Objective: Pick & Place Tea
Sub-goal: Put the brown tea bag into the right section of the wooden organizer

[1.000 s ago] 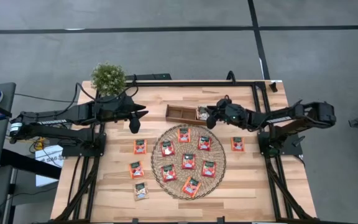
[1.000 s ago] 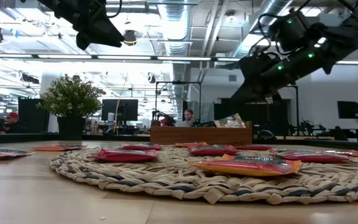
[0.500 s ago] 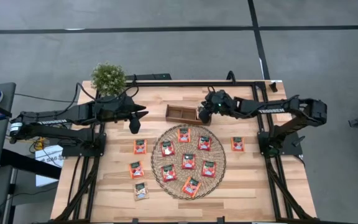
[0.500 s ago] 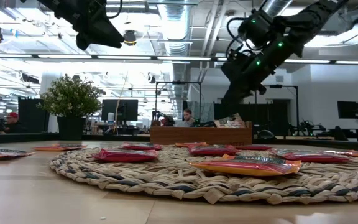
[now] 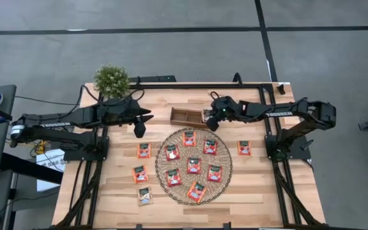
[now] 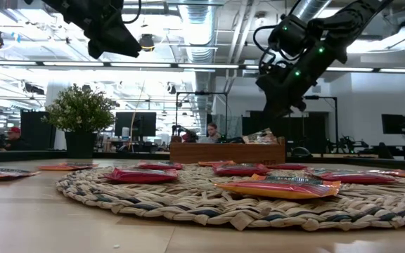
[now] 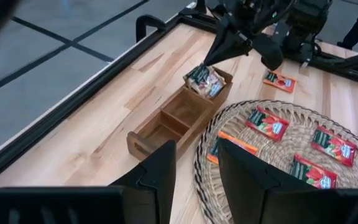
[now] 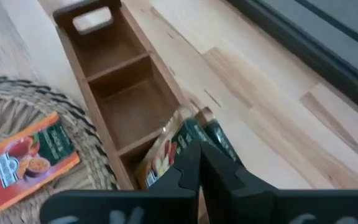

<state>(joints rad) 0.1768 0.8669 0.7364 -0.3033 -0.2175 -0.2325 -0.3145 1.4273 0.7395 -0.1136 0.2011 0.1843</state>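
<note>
Right arm stretched out across the table, its right gripper (image 5: 211, 121) tilted downward, fingers pressed together. Left gripper (image 5: 138, 130) waits — raised, fingers (image 7: 160, 171) parted.

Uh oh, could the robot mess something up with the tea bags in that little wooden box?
Maybe. The right gripper is shut just above the sachets standing tilted in the end slot of the wooden tray. If it pushes down, it might crush them or knock them out. It might also bump the tray and slide it toward the woven mat. The left gripper hangs above the table, away from the tray.
</note>
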